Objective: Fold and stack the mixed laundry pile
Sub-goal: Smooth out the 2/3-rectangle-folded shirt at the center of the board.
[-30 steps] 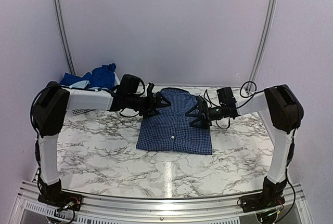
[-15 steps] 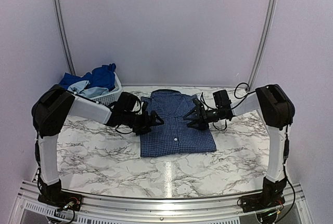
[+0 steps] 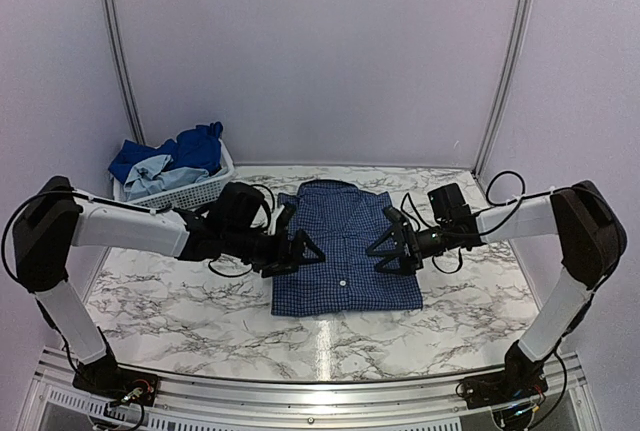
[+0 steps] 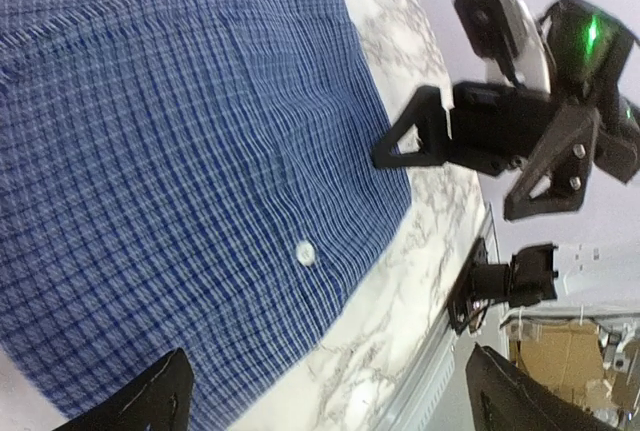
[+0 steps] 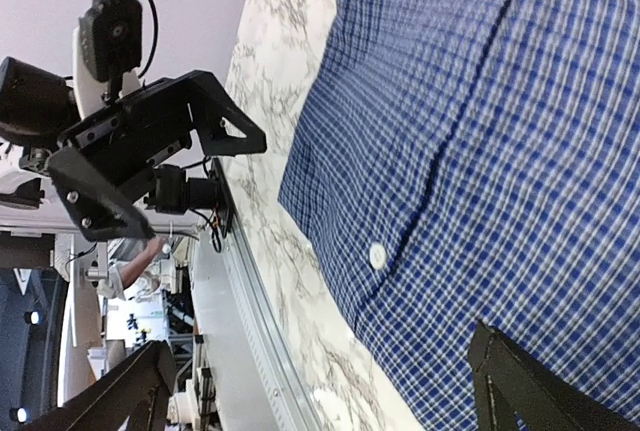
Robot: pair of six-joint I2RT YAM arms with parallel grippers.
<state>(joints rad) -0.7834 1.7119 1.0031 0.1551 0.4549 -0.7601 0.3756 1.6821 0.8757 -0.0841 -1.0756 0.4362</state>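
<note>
Since a second ago both arms have sunk lower and stretched out flatter, and the folded navy small-check button-up shirt (image 3: 345,266) has slid nearer on the white grey-veined marble table (image 3: 180,296). It lies flat at the table's middle, collar at the far end. The left gripper (image 3: 306,249) and right gripper (image 3: 382,244) face each other over its side edges, fingers spread wide, holding nothing. At far left, royal blue clothes (image 3: 195,146) and a pale blue T-shirt (image 3: 150,173) fill the white slatted plastic basket (image 3: 205,191)
</note>
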